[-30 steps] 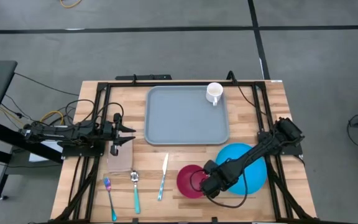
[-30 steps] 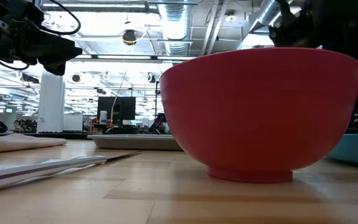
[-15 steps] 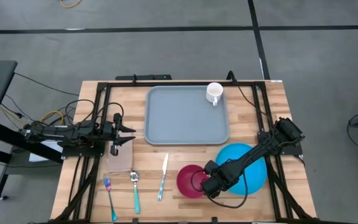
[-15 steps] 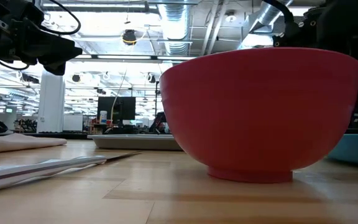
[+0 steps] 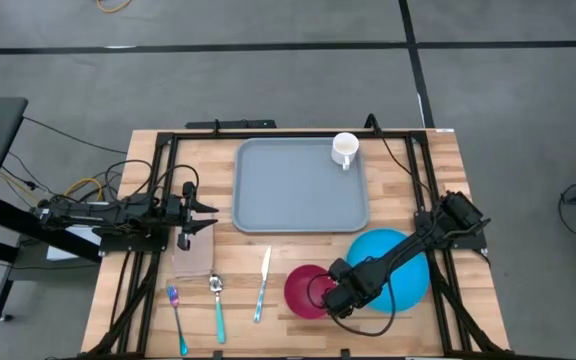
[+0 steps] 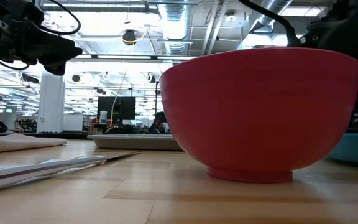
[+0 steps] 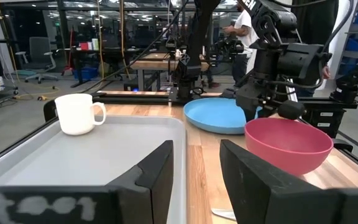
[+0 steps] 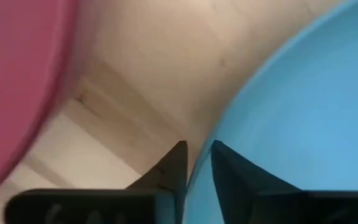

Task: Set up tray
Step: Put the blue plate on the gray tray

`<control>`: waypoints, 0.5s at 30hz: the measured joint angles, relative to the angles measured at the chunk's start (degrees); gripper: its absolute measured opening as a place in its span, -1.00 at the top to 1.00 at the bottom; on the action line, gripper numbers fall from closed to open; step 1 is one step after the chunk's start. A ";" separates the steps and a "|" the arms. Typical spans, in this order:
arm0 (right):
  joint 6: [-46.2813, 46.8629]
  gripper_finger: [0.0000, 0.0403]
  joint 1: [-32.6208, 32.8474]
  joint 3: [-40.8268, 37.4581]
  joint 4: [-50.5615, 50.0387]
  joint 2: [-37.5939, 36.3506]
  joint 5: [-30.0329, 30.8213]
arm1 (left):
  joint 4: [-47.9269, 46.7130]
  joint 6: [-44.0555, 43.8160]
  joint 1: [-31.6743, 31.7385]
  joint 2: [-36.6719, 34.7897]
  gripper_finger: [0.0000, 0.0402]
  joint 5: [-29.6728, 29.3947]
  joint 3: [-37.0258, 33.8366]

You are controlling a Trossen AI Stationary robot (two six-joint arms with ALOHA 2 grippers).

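Barely anything's changed this past second: tray [image 5: 301, 185] sits well off beyond my right pincer [image 8: 194, 163], holding only the mug [image 5: 344, 149], while I've sunk slightly, fingers now closing on the plate [image 5: 404, 270] rim beside the bowl [image 5: 306, 291], so lift-off's probably next.

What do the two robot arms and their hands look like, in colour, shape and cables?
Both arms are black, slim and jointed. The left hand ends in two pointed dark fingers. The right hand is black too, with a thin black cable looping beside it.

red bowl [image 6: 260, 112] hiding blue plate [image 6: 356, 149]
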 joint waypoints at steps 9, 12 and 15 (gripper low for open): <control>0.43 0.92 -1.16 0.17 -2.43 -0.13 -1.34 | 0.02 0.00 -0.02 0.00 0.39 0.00 -0.02; 0.37 0.93 -1.83 0.27 -4.36 -0.48 -2.10 | 0.00 0.00 0.00 0.00 0.39 0.00 0.00; 0.28 0.98 -2.67 1.63 -6.97 -0.93 -2.07 | 0.00 0.00 0.00 0.00 0.39 0.00 -0.01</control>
